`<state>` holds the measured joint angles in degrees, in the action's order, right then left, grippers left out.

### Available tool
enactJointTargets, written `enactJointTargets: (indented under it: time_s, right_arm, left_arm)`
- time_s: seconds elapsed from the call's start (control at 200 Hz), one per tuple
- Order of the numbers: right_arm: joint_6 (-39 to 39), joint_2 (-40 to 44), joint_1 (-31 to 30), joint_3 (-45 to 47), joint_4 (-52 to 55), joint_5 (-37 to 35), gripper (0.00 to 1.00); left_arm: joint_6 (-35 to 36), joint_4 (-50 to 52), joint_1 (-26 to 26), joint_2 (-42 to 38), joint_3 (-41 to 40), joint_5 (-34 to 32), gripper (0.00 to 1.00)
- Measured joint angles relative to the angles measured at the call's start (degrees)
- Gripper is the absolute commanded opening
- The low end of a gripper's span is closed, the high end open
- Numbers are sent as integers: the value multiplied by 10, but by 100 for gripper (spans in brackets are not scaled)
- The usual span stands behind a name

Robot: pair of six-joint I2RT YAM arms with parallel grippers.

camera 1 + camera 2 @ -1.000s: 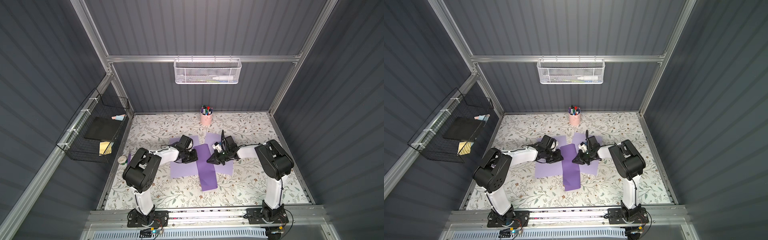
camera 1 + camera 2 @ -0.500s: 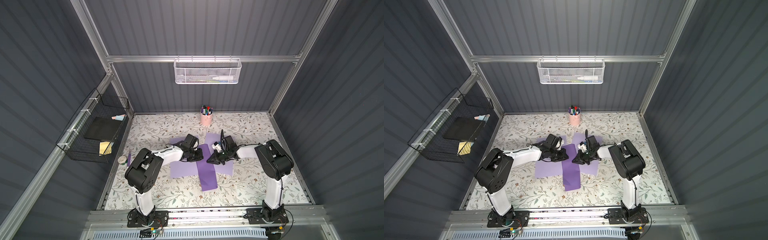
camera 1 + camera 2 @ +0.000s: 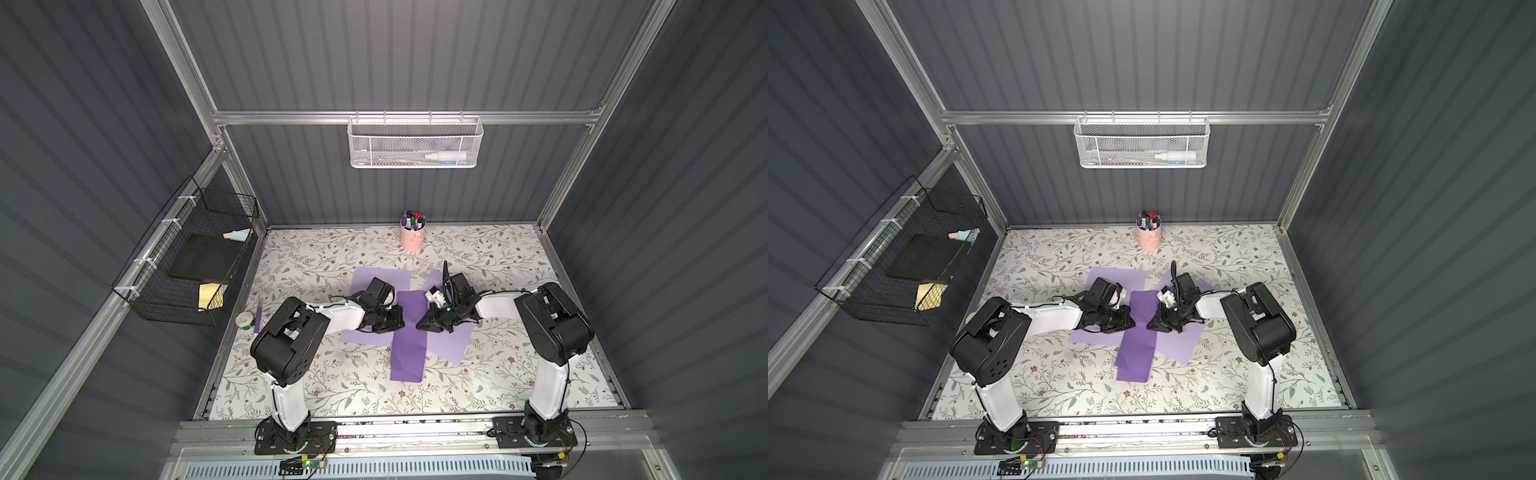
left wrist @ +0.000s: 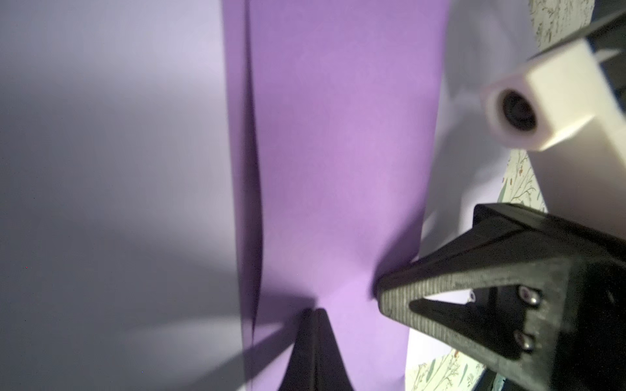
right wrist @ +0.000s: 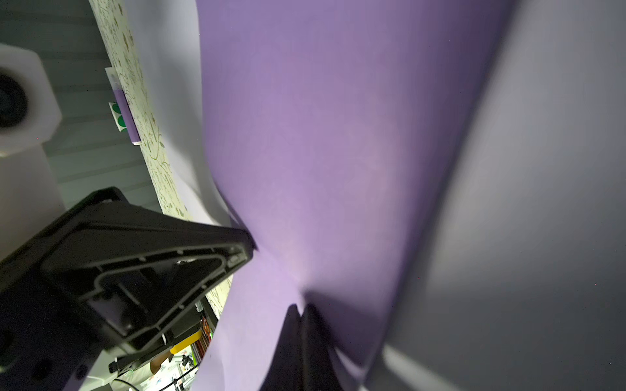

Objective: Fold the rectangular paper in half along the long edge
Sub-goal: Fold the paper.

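The left tool point(image 4: 313, 321) is sitting fully closed, its tip pressing down on the darker purple paper point(image 3: 409, 353). The right tool point(image 5: 301, 315) is likewise closed, pushing its tip onto the same sheet from the opposite long edge. Whether either one is pinching the paper I cannot tell. That one darker paper is lying as a narrow strip around the middle of the worktop point(image 3: 332, 386), its length running from far edge toward near edge. In the left wrist view, two layers are gaping slightly along one long side. Two lighter lavender sheets point(image 3: 453, 345) are lying under it, one at each side. One pink cup point(image 3: 411, 243) of markers is standing by the far edge, one tape roll point(image 3: 244, 319) by the left edge. The floral worktop is sitting inside dark ribbed walls point(image 3: 374, 62), which are carrying one white mesh basket point(image 3: 415, 143) and one black wire basket point(image 3: 187, 266).
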<state>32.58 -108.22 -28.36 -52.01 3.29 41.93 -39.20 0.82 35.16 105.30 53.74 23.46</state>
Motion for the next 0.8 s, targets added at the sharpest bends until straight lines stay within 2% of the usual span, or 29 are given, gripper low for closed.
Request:
enactJointTargets:
  time_s: [0.21,0.31,0.385,0.45,0.59,0.735,0.8]
  right_arm:
    - [-5,64,58,79,17,4,0]
    - [-4,92,70,89,49,-12,0]
    - [1,109,44,82,78,-34,0]
    - [7,115,-3,62,97,-49,0]
    - [35,108,-92,26,81,-57,0]
    - [64,66,-96,44,45,-57,0]
    - [73,63,-85,59,23,-34,0]
  left_arm:
    - [-9,-44,0,0,-19,11,0]
    - [-10,-50,-1,0,-21,13,0]
    - [-10,-53,-1,2,-21,14,0]
    - [-10,-54,-1,3,-21,16,0]
    - [-10,-55,-1,3,-21,16,0]
    - [-10,-55,-1,3,-21,16,0]
    - [-10,-55,-1,3,-21,17,0]
